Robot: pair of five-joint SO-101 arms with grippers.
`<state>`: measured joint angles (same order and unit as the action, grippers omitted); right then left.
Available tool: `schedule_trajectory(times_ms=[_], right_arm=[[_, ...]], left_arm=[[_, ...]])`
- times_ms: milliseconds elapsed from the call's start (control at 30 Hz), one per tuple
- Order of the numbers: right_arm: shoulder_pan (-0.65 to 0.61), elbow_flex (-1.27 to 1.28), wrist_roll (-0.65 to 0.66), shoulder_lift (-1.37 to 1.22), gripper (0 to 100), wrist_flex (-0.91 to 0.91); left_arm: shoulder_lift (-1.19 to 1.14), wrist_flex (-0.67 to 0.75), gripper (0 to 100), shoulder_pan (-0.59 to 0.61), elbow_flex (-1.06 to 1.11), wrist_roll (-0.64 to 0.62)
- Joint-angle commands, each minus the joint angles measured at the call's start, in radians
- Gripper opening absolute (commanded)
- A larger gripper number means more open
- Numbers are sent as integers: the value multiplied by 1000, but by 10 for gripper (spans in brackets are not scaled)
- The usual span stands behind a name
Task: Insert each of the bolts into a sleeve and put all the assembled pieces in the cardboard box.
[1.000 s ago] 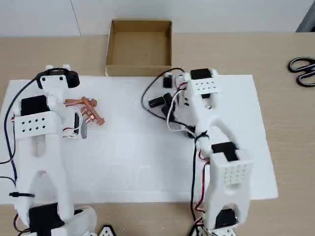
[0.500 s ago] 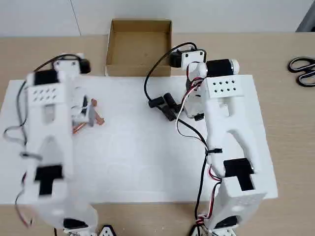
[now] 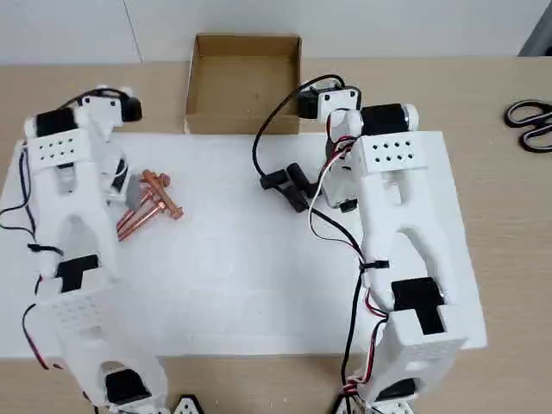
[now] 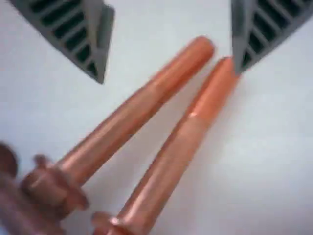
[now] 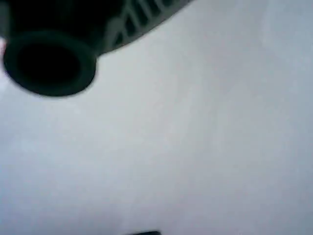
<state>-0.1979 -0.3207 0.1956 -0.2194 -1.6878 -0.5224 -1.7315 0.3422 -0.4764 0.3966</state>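
Bolts lie in a loose heap on the left part of the white sheet, well apart from the cardboard box at the far edge. They are copper-coloured, with smooth round shanks, blunt ends and a flanged head. In the left wrist view I see two of them side by side, nearly parallel, heads pointing the same way.

My left gripper hangs right over that pair with its grey ribbed fingers spread wide. One fingertip sits just beside the end of a shank, and neither finger is closed on anything.

My right gripper is over the right part of the sheet. It looks clamped on a black sleeve, a short tube whose open round end faces the camera, pressed against a ribbed finger and held off the sheet.

More sleeves lie together near the middle of the sheet, just left of my right arm.

Scissors rest on the wooden table at the far right.
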Motion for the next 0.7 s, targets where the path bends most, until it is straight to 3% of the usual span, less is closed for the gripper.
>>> schedule_trajectory(times_ms=[0,433,667], right_arm=[[-1,-18,2,62,4,-13],[-1,-18,-18,62,4,-13],[-1,-18,-18,62,4,-13]], left_arm=[[-8,-6,160,0,-38,118],[-172,219,159,-68,-38,129],[-236,258,133,-71,-38,104]])
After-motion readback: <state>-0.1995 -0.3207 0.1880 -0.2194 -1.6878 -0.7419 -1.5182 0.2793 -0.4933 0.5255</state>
